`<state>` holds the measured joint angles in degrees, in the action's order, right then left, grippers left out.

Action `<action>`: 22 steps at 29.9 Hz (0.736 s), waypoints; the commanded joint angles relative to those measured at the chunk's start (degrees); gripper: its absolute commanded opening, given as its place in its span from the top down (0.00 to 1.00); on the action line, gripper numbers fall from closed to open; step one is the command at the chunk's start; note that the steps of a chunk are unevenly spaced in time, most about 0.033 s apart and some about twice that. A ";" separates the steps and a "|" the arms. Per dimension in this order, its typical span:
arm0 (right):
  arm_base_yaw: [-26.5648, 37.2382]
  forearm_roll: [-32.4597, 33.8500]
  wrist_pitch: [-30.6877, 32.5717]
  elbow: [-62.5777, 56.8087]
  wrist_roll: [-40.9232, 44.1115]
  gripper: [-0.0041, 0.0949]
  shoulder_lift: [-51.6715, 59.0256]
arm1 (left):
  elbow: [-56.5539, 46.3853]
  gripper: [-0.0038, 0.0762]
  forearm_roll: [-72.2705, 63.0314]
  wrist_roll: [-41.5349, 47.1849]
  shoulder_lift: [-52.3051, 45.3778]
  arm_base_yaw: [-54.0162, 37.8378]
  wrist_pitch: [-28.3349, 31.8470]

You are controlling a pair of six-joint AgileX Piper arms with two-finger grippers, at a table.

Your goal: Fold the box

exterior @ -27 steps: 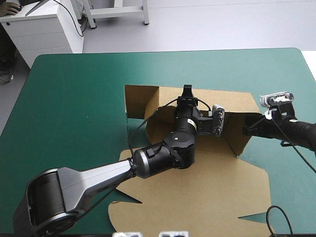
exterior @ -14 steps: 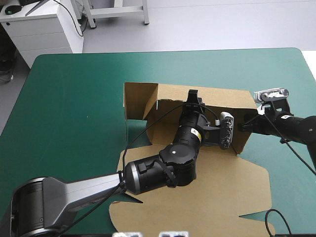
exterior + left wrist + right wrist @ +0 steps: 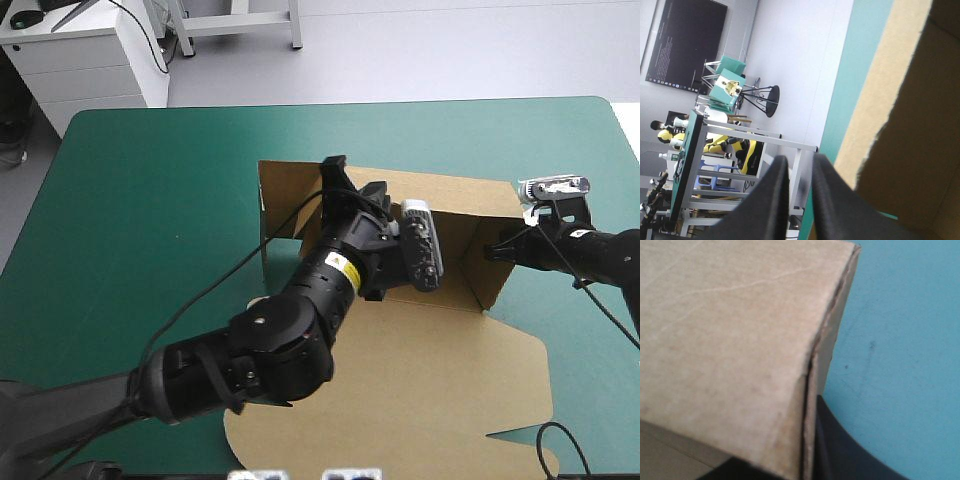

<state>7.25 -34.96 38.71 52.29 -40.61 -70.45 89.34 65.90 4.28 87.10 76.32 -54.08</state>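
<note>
The brown box (image 3: 430, 380) lies mid-table with its far and right walls raised and its lid flat toward the near edge. My left gripper (image 3: 335, 170) is lifted above the box's far wall and points beyond the table. In the left wrist view its black fingers (image 3: 799, 160) are all but together with nothing held, and the box wall (image 3: 910, 125) stands beside them. My right gripper (image 3: 497, 250) is closed on the right wall's edge. In the right wrist view it (image 3: 809, 430) is shut on the box's corner edge (image 3: 730, 330).
The teal-green cover (image 3: 150, 200) stretches wide to the left of the box. A narrower strip (image 3: 900, 340) lies on the right, by the right arm. A white cabinet (image 3: 90, 60) stands beyond the table's far-left corner.
My left arm has risen out of the box. The far-left flap now stands more upright. The right gripper has barely moved.
</note>
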 commanded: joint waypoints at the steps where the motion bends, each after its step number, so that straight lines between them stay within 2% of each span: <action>1: 0.04 -1.70 1.93 1.70 -0.33 0.96 0.94 | 1.30 0.95 2.83 0.99 -5.37 -1.35 0.89; 6: -2.28 -2.87 3.08 2.33 0.13 0.96 0.94 | 1.80 0.95 -0.01 0.99 -7.98 -8.00 1.00; 9: -4.70 -2.29 3.21 3.53 2.54 0.96 0.94 | 2.64 0.95 -6.82 0.99 -9.19 -15.36 3.18; 14: -10.55 4.85 3.22 6.62 10.53 0.96 0.94 | 2.64 0.95 -18.61 0.60 -11.31 -30.27 7.24; 18: -14.46 10.43 4.00 9.19 17.03 0.96 0.94 | 2.64 0.96 -29.43 -2.25 -12.28 -42.31 8.21; 22: -15.36 11.58 10.19 13.58 20.74 0.96 -0.35 | 2.18 0.95 -41.05 -4.28 -12.53 -54.23 8.10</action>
<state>-7.71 -23.19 45.53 61.40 -22.12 -71.05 89.98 31.97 1.77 76.73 28.74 -49.31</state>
